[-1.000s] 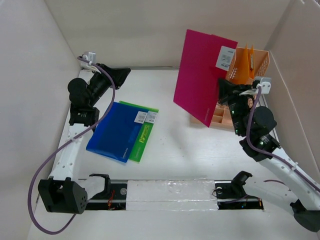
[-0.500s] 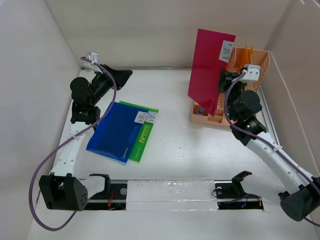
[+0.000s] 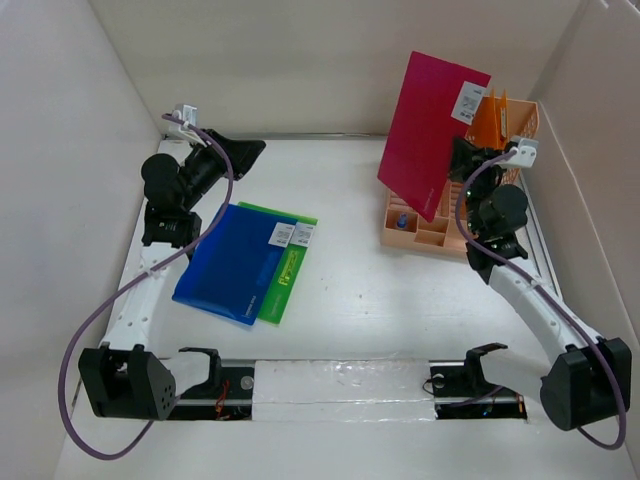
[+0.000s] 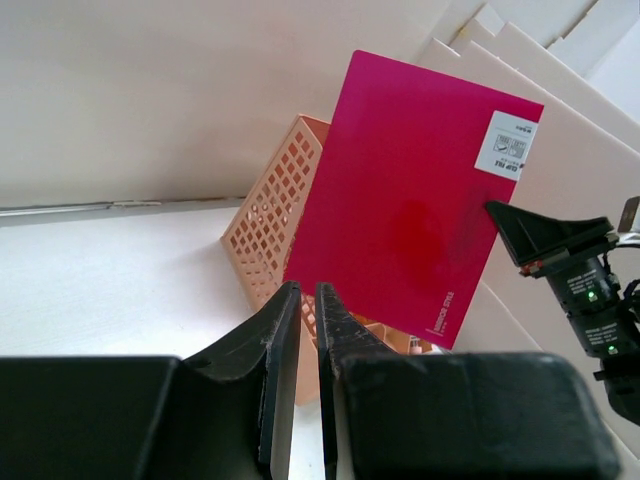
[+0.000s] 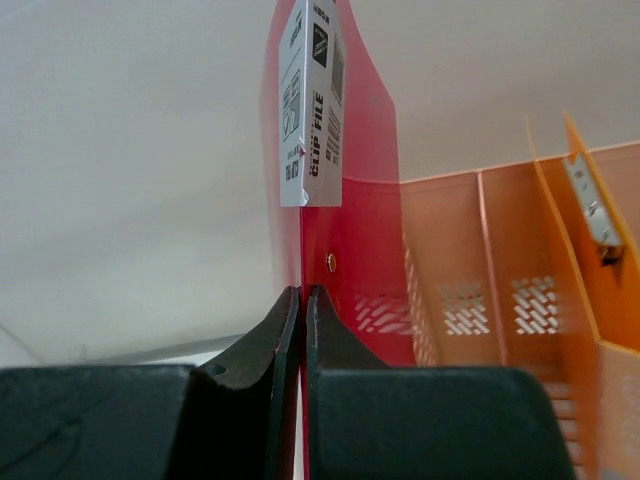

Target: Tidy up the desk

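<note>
Left pincer [image 4: 300, 292], jaws slightly open and empty, hovers over the white walled-in counter [image 3: 350, 300], just past a blue folder [image 3: 235, 260] overlapping a green folder [image 3: 290, 278]. Far right, the right pincer [image 5: 302, 293] clamps a magenta folder [image 3: 430, 120], tilted above the peach rack [image 3: 420, 238].

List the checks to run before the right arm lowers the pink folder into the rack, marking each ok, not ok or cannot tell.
1. Grip: the right gripper is shut on the pink folder: ok.
2. Folder upright: not ok, it tilts.
3. Lower edge over a free slot of the rack: cannot tell, the folder hides it.
4. Path: the left gripper is away from the rack: ok, slightly open and empty at the far left.
5. Nothing left on the desk: not ok, the blue folder lies on the green folder.
</note>
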### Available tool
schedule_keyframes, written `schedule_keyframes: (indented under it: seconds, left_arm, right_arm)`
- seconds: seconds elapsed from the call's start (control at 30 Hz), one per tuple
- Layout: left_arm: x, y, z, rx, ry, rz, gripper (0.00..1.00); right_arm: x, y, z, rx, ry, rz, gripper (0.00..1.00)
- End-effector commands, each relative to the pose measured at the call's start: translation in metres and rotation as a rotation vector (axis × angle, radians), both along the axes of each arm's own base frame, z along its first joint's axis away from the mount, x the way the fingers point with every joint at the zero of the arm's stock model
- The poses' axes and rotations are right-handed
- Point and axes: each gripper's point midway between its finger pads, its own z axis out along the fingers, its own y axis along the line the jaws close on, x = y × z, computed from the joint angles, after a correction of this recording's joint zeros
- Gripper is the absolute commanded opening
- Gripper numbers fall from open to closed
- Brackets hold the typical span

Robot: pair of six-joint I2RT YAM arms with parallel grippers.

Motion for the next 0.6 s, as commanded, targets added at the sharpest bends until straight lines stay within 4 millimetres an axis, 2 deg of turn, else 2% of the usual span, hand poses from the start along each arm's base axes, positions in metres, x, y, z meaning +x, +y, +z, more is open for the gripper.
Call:
schedule_keyframes:
  seconds: [0.0, 0.1, 0.23, 0.37, 0.47, 0.57]
  left_arm:
    - [-0.001, -0.001, 0.006, 0.006, -0.042, -0.014, 0.08]
    - [-0.001, -0.001, 0.006, 0.005, -0.039, -0.013, 0.08]
    - [0.001, -0.002, 0.005, 0.004, -0.034, -0.015, 0.08]
    - [0.001, -0.002, 0.003, -0.002, -0.028, -0.021, 0.08]
    - [0.001, -0.003, 0.002, -0.002, -0.027, -0.021, 0.08]
    - [0.002, -0.003, 0.002, -0.003, -0.028, -0.028, 0.08]
  right_arm:
    - [-0.021, 0.007, 0.051, 0.11, -0.219, 0.098, 0.0]
    - [-0.022, -0.004, 0.04, 0.127, -0.204, 0.044, 0.0]
    - [-0.032, -0.028, 0.029, 0.152, -0.196, -0.011, 0.0]
    - [-0.038, -0.053, 0.004, 0.226, -0.162, -0.1, 0.0]
    - [-0.048, -0.061, 0.005, 0.253, -0.172, -0.132, 0.0]
    - [-0.055, -0.076, -0.004, 0.278, -0.148, -0.202, 0.0]
